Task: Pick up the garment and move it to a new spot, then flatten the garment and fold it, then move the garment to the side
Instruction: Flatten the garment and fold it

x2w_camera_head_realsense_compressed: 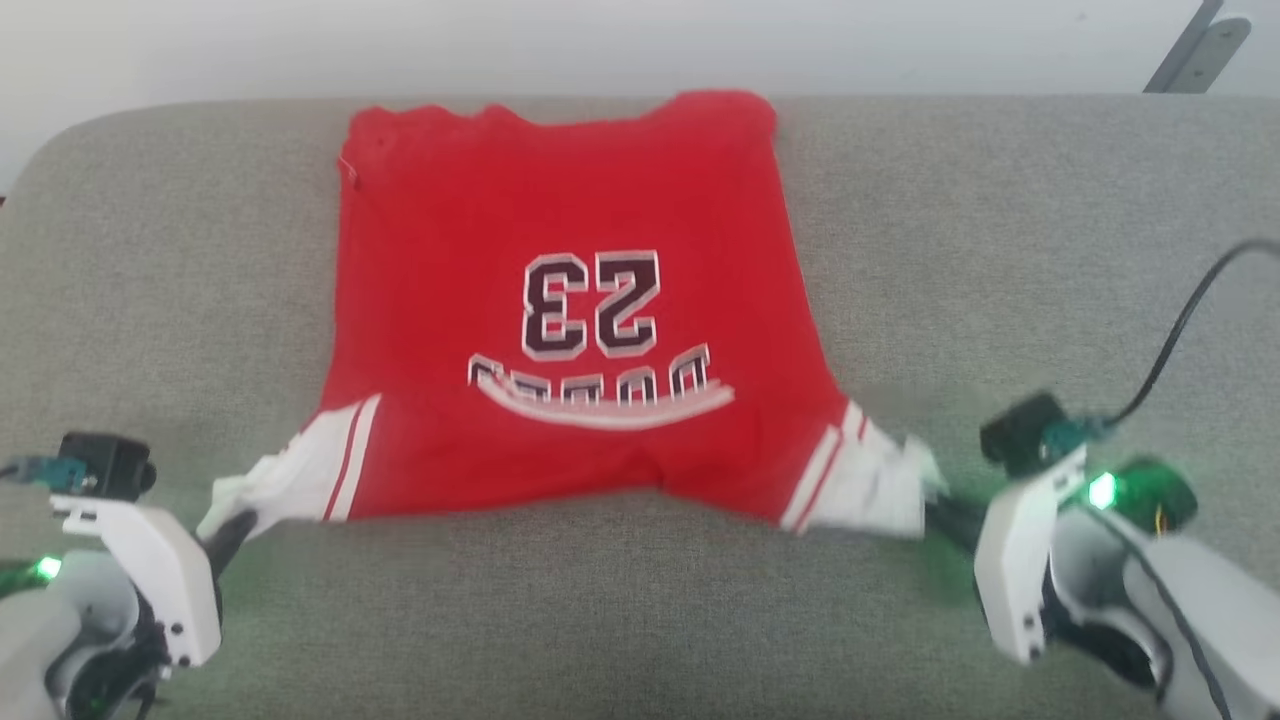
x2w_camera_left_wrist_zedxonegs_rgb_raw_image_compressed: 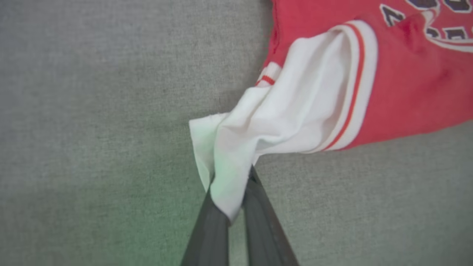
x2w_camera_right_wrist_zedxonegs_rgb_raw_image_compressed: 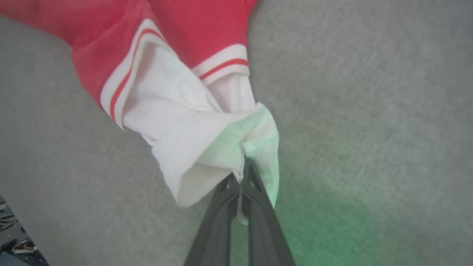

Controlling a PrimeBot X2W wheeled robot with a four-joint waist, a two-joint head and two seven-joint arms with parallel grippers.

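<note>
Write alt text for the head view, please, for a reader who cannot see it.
A red jersey numbered 23 lies spread on a grey cushion, number upside down. The left gripper and right gripper, both shut, hold its white sleeves.

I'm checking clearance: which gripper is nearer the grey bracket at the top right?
Right. The right gripper, shut on a sleeve of the garment, is below the bracket, slightly left of it. The left gripper grips the opposite sleeve, far across.
</note>
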